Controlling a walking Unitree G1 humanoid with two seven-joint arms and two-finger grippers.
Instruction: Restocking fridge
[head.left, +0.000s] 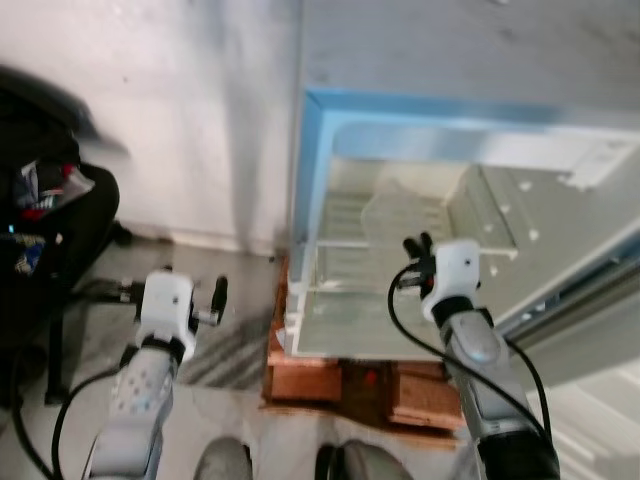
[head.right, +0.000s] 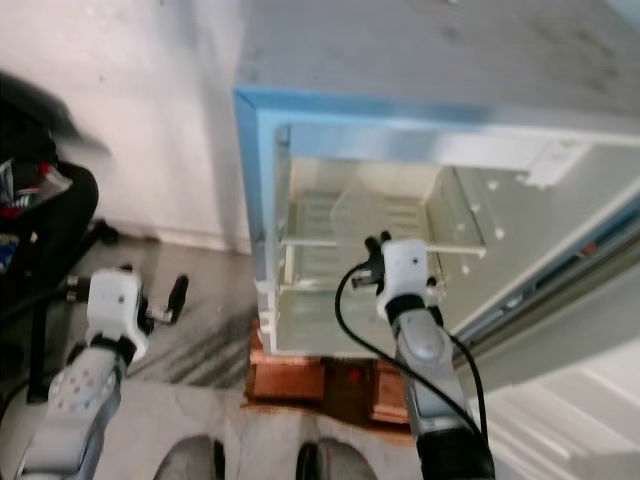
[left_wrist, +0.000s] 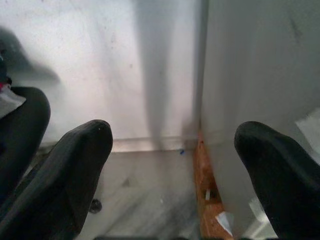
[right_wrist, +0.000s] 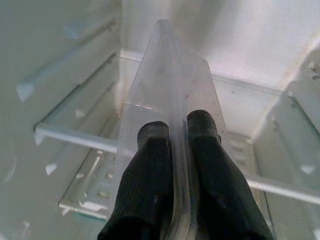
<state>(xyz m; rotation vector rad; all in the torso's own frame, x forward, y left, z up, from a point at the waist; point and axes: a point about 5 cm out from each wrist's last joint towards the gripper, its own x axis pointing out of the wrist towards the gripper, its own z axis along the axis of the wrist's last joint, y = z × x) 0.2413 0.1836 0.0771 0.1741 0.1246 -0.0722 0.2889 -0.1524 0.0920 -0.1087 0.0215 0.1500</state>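
A small fridge (head.left: 440, 60) stands open in front of me, its white compartment bare apart from a glass shelf (head.left: 345, 243). My right gripper (head.left: 416, 244) reaches into the opening. In the right wrist view that gripper (right_wrist: 177, 125) is shut on the edge of a clear plastic tray (right_wrist: 170, 65), which juts forward into the compartment above the shelf. The tray (head.left: 400, 212) looks pale and see-through from above. My left gripper (head.left: 216, 298) hangs open over the floor left of the fridge, holding nothing; its wide-apart fingers (left_wrist: 80, 155) frame the wall and the fridge's side.
The fridge rests on a reddish wooden base (head.left: 330, 375). Its open door (head.left: 590, 320) swings out on the right. A black chair with clutter (head.left: 40, 220) stands at the left against the white wall (head.left: 180, 120). My feet (head.left: 225, 462) are on the marble floor.
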